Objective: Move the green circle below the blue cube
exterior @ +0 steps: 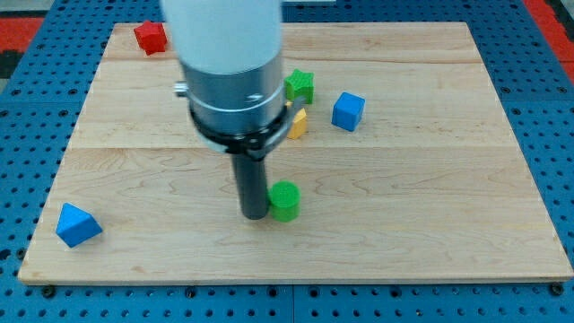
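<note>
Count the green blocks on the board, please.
2: a green circle at the view's centre, touching my tip; a green star above it. The arm may hide others.

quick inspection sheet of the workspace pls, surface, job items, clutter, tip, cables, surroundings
surface: pale wooden board, lying flat on a blue pegboard base.
job's things: green round block low near the centre; blue cube up and to the view's right of it, well apart.
clutter: green star-shaped block and small yellow block, partly hidden by the arm; red block at the top left; blue wedge-shaped block at the bottom left.
pincer: none fitted; my tip sits right at the green round block's left side, seemingly touching.
cables: nothing seen.
surroundings: blue pegboard all round; red area at the top corners.
</note>
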